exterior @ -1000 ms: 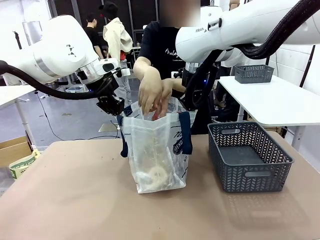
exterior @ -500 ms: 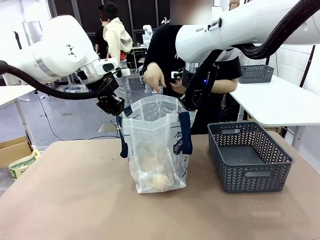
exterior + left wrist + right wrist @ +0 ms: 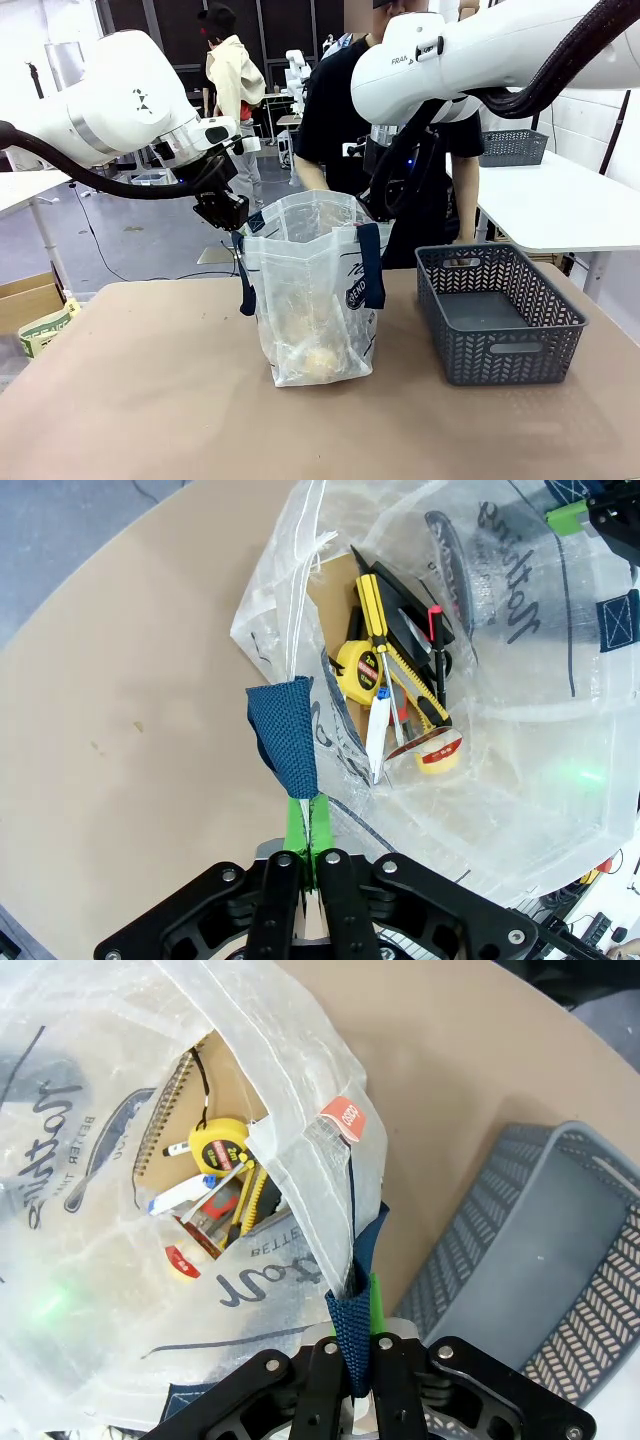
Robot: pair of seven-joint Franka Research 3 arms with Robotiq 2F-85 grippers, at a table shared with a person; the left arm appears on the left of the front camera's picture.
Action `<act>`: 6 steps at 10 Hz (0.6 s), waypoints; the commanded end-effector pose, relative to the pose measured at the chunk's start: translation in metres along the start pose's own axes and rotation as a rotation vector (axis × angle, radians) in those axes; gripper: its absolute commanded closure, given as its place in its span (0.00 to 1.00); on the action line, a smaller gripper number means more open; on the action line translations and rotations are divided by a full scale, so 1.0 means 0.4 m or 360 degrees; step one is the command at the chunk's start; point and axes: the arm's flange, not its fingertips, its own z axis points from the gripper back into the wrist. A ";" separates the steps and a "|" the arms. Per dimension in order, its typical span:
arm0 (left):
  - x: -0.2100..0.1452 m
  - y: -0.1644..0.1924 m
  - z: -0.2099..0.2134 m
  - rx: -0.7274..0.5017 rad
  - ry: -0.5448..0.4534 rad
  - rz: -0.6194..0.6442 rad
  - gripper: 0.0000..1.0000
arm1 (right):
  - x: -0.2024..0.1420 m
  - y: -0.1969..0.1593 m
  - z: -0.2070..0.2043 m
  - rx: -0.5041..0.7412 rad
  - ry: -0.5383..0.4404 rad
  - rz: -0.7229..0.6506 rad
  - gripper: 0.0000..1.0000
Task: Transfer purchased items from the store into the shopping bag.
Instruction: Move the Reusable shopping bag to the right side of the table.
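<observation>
The shopping bag (image 3: 312,290), translucent with navy handles, stands upright mid-table with its mouth held wide. My left gripper (image 3: 232,222) is shut on its left handle strap (image 3: 285,740), green pads (image 3: 296,820) pinching the strap. My right gripper (image 3: 376,212) is shut on the right handle strap (image 3: 358,1290). Inside the bag lie purchased items: a yellow tape measure (image 3: 358,665), a yellow-handled knife (image 3: 405,680), a tan spiral notebook (image 3: 175,1110) and a small round roll (image 3: 432,752). A person (image 3: 345,100) stands behind the bag, hands away from it.
A dark grey lattice basket (image 3: 495,310) stands to the right of the bag, with nothing seen in it. The brown tabletop (image 3: 150,400) lies open in front and to the left. A white table (image 3: 560,200) with another grey basket stands at the back right.
The person's hands, which were reaching into the bag's mouth, have pulled out and away. Both grippers have held still on the handles.
</observation>
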 end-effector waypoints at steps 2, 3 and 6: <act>-0.001 -0.002 -0.003 0.0002 0.0005 0.0019 1.00 | -0.001 -0.003 -0.002 0.0001 0.0006 -0.0003 1.00; -0.001 -0.002 -0.003 0.0002 0.0005 0.0019 1.00 | -0.001 -0.003 -0.002 0.0001 0.0006 -0.0003 1.00; -0.001 -0.002 -0.003 0.0002 0.0005 0.0019 1.00 | -0.001 -0.003 -0.002 0.0001 0.0006 -0.0003 1.00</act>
